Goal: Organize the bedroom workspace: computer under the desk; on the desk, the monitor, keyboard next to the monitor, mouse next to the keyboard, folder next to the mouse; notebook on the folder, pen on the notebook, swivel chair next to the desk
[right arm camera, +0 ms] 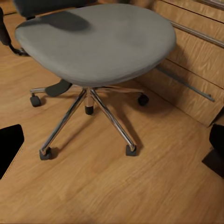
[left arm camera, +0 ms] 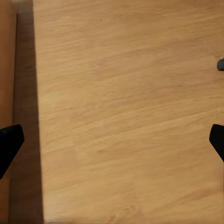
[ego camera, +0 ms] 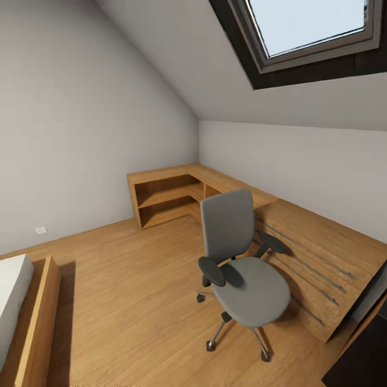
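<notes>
The swivel chair [ego camera: 242, 269] stands on the light wood floor right of centre, with grey seat and back, black armrests and a chrome star base. Its seat [right arm camera: 98, 39] is bare. My right gripper [right arm camera: 112, 149] hangs open above the floor in front of the chair's base [right arm camera: 88, 109], fingers wide apart. Open too, my left gripper [left arm camera: 113, 142] is over bare floor with nothing between its fingers. The folder, notebook, pen, keyboard, mouse, monitor and computer are out of view. A dark block [ego camera: 365, 360] at the lower right corner may be the desk; I cannot tell.
A light wooden dresser [ego camera: 317, 258] with long metal handles runs along the right wall just behind the chair. Open wooden shelves [ego camera: 166, 199] fill the far corner. A low wooden bed [ego camera: 32, 317] lies at the left. A skylight [ego camera: 306, 27] is overhead.
</notes>
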Robot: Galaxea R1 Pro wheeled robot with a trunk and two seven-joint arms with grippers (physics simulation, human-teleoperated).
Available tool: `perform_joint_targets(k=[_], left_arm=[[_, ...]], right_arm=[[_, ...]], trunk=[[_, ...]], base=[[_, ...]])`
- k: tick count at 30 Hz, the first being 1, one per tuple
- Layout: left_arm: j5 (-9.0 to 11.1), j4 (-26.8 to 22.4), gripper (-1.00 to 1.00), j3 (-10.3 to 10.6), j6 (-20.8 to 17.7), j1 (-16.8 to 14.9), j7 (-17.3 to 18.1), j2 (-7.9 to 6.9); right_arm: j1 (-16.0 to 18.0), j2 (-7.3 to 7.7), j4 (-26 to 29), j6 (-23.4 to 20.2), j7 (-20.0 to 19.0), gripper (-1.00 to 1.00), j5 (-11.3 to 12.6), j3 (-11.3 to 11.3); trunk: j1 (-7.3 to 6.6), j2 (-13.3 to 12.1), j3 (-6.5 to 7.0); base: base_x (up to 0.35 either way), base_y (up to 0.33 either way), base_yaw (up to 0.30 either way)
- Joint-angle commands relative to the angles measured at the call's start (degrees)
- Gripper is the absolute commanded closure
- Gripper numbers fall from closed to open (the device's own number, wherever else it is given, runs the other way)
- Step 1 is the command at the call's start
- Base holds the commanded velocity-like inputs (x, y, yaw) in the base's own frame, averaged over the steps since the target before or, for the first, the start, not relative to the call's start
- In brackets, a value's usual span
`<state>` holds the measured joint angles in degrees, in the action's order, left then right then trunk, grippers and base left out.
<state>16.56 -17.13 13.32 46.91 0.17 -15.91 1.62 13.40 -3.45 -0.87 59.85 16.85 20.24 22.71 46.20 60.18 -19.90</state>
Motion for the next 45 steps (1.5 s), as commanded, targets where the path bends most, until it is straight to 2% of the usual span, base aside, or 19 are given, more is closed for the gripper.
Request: perform_joint_targets(k=[1,16,32,45], left_arm=[[0.49,-0.1,-1.0,0.49,0.11,0.01,-0.26,-0.04],[0.37,-0.1,-1.0,0.67,0.09,0.01,0.13,-0.09],[0.4,0.21,-1.0,0.65,-2.13,0.01,0.09,-0.05],[0.4,0.25,-1.0,0.69,-2.45,0.01,0.11,0.04]], right_arm=[[0.05,-0.03,-0.09,0.15,0.29,-1.0,0.24,0.49],[0.05,-0.08,-0.22,0.15,0.22,-1.0,0.1,0.58],[0.05,-0.13,-0.36,0.15,-0.21,-1.0,-0.05,0.66],[0.05,-0.07,-0.36,0.15,-0.33,-1.0,-0.78,0.67]], trunk=[[0.01,0.04,-0.05],[0.01,0.04,-0.05],[0.01,0.04,-0.05],[0.01,0.04,-0.05]], base=[[0.0,-0.004,0.284],[0.02,-0.001,0.284],[0.306,0.0,0.284],[0.307,-0.058,0.284]])
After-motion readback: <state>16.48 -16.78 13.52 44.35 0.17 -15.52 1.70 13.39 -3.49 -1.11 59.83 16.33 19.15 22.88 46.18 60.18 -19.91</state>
